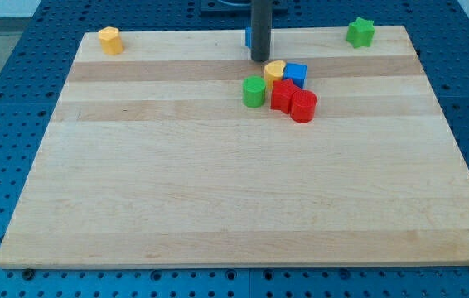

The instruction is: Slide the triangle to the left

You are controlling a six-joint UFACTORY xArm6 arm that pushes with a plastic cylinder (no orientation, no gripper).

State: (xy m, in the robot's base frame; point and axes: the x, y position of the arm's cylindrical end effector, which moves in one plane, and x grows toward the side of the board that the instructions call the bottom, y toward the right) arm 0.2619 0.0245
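My tip [260,60] rests on the wooden board [218,199] near the view's top centre. A blue block [248,37] sits just behind the rod, mostly hidden, so I cannot make out its shape. Just below and right of the tip is a tight cluster: a yellow heart-like block [275,71], a blue block [296,74] with angled sides, a green cylinder [254,91], a red star-like block [282,95] and a red cylinder [303,106]. The tip stands a small gap up and left of the yellow block, touching none of the cluster.
A yellow pentagon-like block [111,40] sits at the board's top left corner. A green star [360,32] sits at the top right corner. The board lies on a blue perforated table [2,99].
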